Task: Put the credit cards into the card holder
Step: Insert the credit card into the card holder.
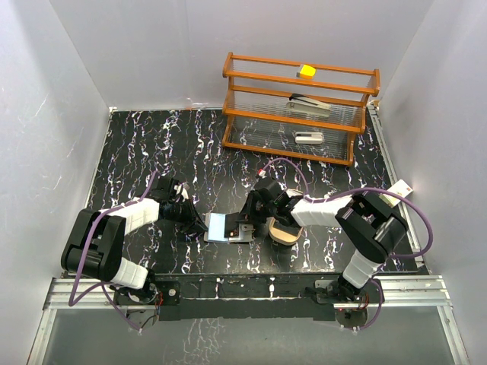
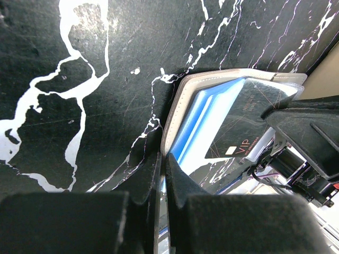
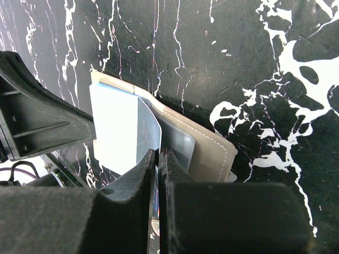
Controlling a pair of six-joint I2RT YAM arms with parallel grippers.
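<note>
- Table [image 1: 152, 152]: a black, white-veined surface; everything the task concerns lies in the narrow gap between the two sets of fingers.
- Wooden rack [image 1: 300, 106]: stands well beyond both grippers, with a yellow block [image 1: 307, 71] on its top shelf.
- Wooden tray [image 1: 283, 232]: lies just behind the right fingers, on the side away from the work.
- Card holder [image 2: 177, 106]: lies open and flat, directly ahead of the left fingertips and reaching across to the right ones.
- Credit cards [image 2: 212, 121]: a blue-edged stack under a dark one, fanned inside the holder. Their long axis runs across the line between the two sets of fingers.
- Left gripper [image 2: 162, 159]: its jaws are pinched together on the holder's near edge, apparently pinning it in place, though the contact itself is in shadow.
- Right gripper [image 3: 158, 153]: it is clamped on the bowed side of one card, whose far side lies over the holder's pocket. This arm is the one placed to push, widthwise and away from its own fingers toward the left ones. Which card it is cannot be told.
</note>
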